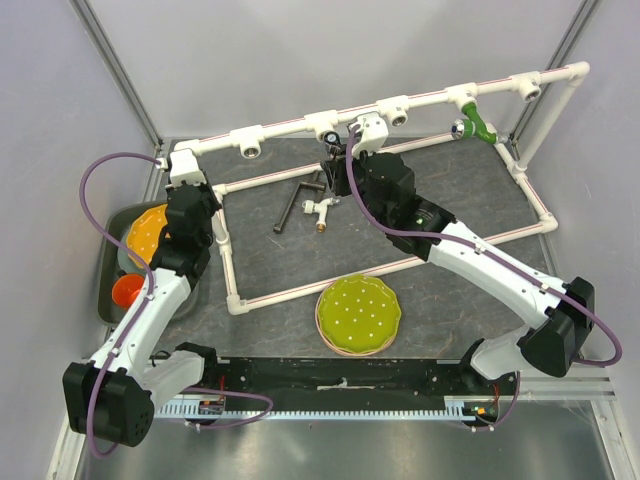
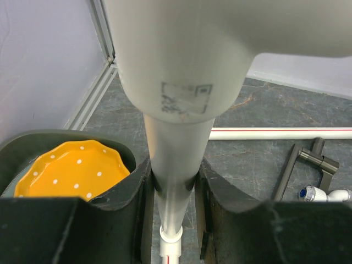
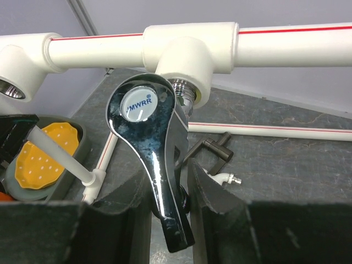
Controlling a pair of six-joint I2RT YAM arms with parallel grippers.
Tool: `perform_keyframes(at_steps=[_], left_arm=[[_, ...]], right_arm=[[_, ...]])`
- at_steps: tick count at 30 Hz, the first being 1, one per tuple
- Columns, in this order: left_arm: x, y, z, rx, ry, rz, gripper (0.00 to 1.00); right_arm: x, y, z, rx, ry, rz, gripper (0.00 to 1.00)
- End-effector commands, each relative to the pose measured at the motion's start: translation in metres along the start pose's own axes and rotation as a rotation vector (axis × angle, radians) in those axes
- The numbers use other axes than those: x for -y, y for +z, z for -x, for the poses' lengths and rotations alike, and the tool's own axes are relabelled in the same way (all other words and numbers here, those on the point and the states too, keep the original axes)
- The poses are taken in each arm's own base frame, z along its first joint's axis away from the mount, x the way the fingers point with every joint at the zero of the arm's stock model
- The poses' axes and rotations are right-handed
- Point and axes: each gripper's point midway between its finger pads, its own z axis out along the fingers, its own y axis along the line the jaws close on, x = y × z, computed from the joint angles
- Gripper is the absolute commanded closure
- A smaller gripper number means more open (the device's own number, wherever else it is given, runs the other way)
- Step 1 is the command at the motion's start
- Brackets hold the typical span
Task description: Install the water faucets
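The silver faucet [image 3: 154, 159], with its lever handle, has its threaded end at a white tee socket [image 3: 184, 55] of the pipe frame. My right gripper [image 3: 170, 190] is shut on the faucet's body below the lever; it also shows in the top view [image 1: 340, 165]. The white faucet with a brass end [image 1: 322, 210] lies on the mat inside the frame and shows in the right wrist view [image 3: 225, 177]. My left gripper [image 2: 175, 187] is shut on the frame's upright white pipe [image 2: 176, 159] at the back left corner [image 1: 188, 170].
A black L-shaped bar [image 1: 295, 200] lies beside the white faucet. A green faucet [image 1: 470, 128] sits in a tee at the right. A green dotted plate [image 1: 358, 315] lies near the front. An orange plate [image 1: 148, 230] and an orange cup [image 1: 127, 291] sit in a dark tray [image 1: 108, 290] at the left.
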Motion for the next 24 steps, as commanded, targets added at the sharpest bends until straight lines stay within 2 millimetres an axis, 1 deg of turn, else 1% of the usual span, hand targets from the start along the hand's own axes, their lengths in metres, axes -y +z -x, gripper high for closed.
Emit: perform_keyframes(at_steps=[1, 3, 8, 10, 13, 15, 20, 24], left_arm=[[0.001, -0.006, 0.018, 0.03, -0.103, 0.008, 0.98], [0.001, -0.007, 0.019, 0.031, -0.105, 0.005, 0.98], [0.002, -0.006, 0.018, 0.028, -0.108, 0.001, 0.98], [0.003, -0.006, 0.018, 0.028, -0.11, -0.001, 0.98], [0.002, -0.006, 0.018, 0.028, -0.108, 0.001, 0.98], [0.002, -0.006, 0.017, 0.026, -0.108, 0.001, 0.98], [0.002, -0.006, 0.018, 0.026, -0.106, 0.001, 0.98], [0.002, -0.007, 0.019, 0.029, -0.106, 0.001, 0.98]], right_arm=[[-0.001, 0.006, 0.021, 0.079, 0.02, 0.006, 1.0], [-0.002, 0.007, 0.022, 0.079, 0.018, 0.011, 1.0], [-0.003, 0.011, 0.017, 0.071, 0.006, 0.009, 1.0], [-0.002, 0.013, 0.013, 0.066, -0.006, 0.009, 1.0], [0.003, 0.013, 0.012, 0.064, -0.029, -0.011, 1.0], [0.007, 0.011, 0.016, 0.069, -0.042, -0.034, 1.0], [0.015, -0.002, 0.038, 0.065, -0.097, -0.061, 1.0], [0.02, -0.001, 0.042, 0.028, -0.121, -0.078, 1.0]])
